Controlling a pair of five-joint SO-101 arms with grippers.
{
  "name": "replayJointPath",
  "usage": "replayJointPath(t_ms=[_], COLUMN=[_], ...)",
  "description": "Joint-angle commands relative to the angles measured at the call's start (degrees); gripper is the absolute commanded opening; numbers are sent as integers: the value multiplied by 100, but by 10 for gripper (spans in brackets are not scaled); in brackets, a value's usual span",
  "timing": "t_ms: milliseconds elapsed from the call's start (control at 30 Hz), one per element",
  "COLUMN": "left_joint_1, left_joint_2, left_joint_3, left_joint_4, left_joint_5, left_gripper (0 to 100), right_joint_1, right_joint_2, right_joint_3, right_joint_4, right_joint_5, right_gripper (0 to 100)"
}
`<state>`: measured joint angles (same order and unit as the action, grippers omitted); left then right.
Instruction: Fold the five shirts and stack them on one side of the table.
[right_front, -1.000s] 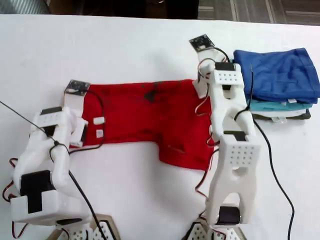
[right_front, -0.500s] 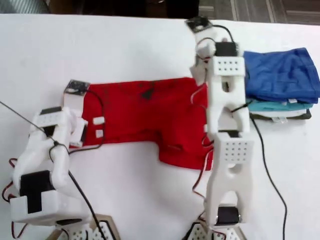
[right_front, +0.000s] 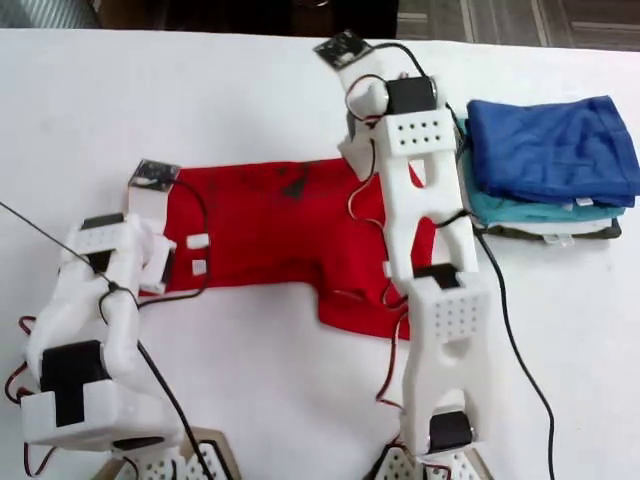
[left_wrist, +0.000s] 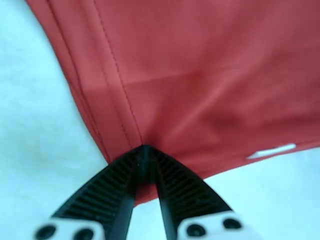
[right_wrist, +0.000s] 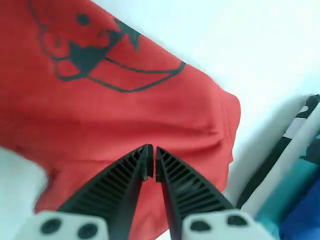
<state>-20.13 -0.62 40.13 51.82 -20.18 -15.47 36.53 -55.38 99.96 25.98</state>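
A red shirt (right_front: 270, 230) with a dark printed drawing (right_wrist: 85, 52) lies spread across the middle of the table. My left gripper (left_wrist: 145, 152) is at its left end, shut on the stitched hem of the red shirt (left_wrist: 200, 90). The left arm (right_front: 100, 250) rests beside that edge. My right gripper (right_wrist: 152, 152) hangs shut over the shirt's far right part, and I see nothing between its fingers. The right arm (right_front: 415, 135) stretches from the near edge over the shirt's right side and hides it. Below the right gripper the shirt's right edge (right_wrist: 232, 107) is bunched into a rounded fold.
A stack of folded shirts sits at the right: blue (right_front: 555, 145) on top, teal (right_front: 540, 212) under it, dark and white ones at the bottom (right_front: 560, 235). White table (right_front: 200, 90) lies bare at the far side and front left. Cables trail from both arms.
The right arm swung left and farther from the front edge, away from the folded stack. The shirt's right edge stayed where it was. The left arm stayed still, holding the hem.
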Motion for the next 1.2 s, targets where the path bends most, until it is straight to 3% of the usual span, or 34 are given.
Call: replayJointPath(t_ms=[0, 167, 500, 1167], left_joint_1=[-105, -105, -105, -105], left_joint_2=[-114, -114, -114, -114], left_joint_3=[4, 4, 4, 4], left_joint_4=[-123, -123, -114, -114], left_joint_5=[-44, -53, -53, -53], left_gripper=[27, 27, 27, 27], right_joint_1=[-259, -338, -303, -409], right_joint_2=[-1341, -2695, -5051, -5095], right_joint_3=[695, 2646, 7613, 9741], right_joint_4=[119, -242, -3248, -4593], right_joint_5=[-53, -343, -334, -369], right_gripper=[22, 22, 20, 20])
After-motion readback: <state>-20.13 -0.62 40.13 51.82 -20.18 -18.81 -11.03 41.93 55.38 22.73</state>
